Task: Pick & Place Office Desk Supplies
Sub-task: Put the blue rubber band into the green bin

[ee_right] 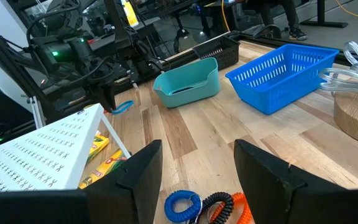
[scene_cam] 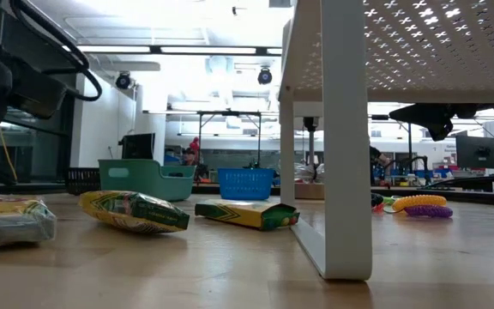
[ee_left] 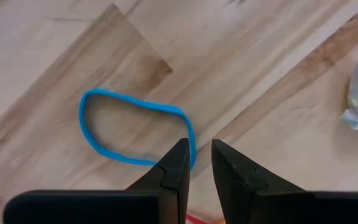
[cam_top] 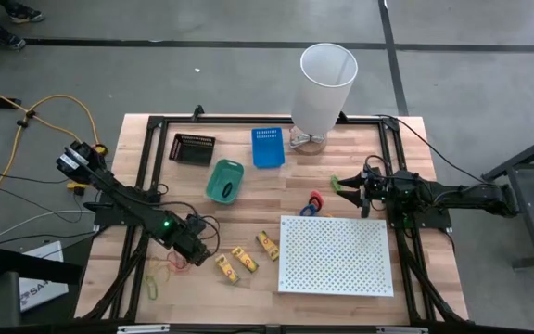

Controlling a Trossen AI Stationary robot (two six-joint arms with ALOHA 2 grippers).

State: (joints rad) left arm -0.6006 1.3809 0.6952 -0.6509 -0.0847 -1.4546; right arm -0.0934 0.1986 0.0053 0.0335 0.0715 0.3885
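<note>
In the left wrist view a blue rubber band (ee_left: 135, 134) lies flat on the wooden table. My left gripper (ee_left: 201, 146) points down over one end of the loop, its fingers a narrow gap apart with bare wood between them. It stands near the table's front left (cam_top: 193, 249). Three yellow-and-red packs (cam_top: 245, 259) lie beside it, and red and yellow bands (cam_top: 160, 274) lie nearer the left edge. My right gripper (ee_right: 197, 165) waits partly open at the table's right (cam_top: 346, 184), behind coiled blue, black and orange loops (ee_right: 210, 205).
A white perforated board (cam_top: 335, 255) stands on legs at the front right. At the back are a black basket (cam_top: 191, 147), a teal bin (cam_top: 224, 180), a blue basket (cam_top: 267, 146) and a tall white bin (cam_top: 325, 88).
</note>
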